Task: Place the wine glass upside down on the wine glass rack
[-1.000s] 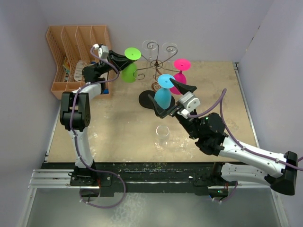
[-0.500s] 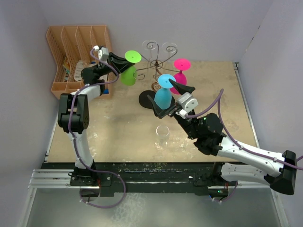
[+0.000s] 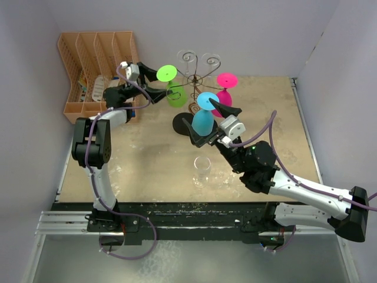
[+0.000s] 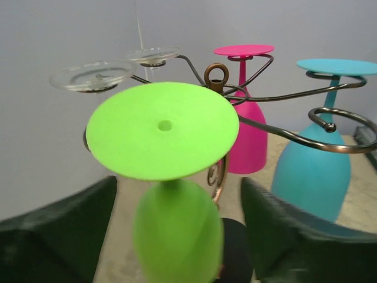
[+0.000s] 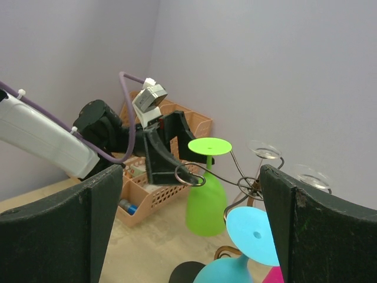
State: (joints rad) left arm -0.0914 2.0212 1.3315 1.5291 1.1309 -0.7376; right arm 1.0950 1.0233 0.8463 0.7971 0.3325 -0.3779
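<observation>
A green wine glass (image 3: 174, 93) hangs upside down, foot up, from a curled arm of the dark wire wine glass rack (image 3: 194, 79). My left gripper (image 3: 155, 84) is open, its fingers either side of the green glass (image 4: 177, 233) without touching it. On the rack (image 4: 215, 75) also hang a blue glass (image 3: 203, 119), a pink glass (image 3: 224, 93) and two clear ones at the back. My right gripper (image 3: 208, 121) stands open around the blue glass, apart from it. A clear wine glass (image 3: 202, 167) stands upright on the table.
A peach slotted organizer (image 3: 97, 69) sits at the back left, just behind the left arm. The rack's black oval base (image 3: 183, 123) lies beneath the hanging glasses. Grey walls close the table at the back and sides.
The left gripper carried the green glass rightward onto the rack arm, then opened and let it go. The right arm has hardly moved.
</observation>
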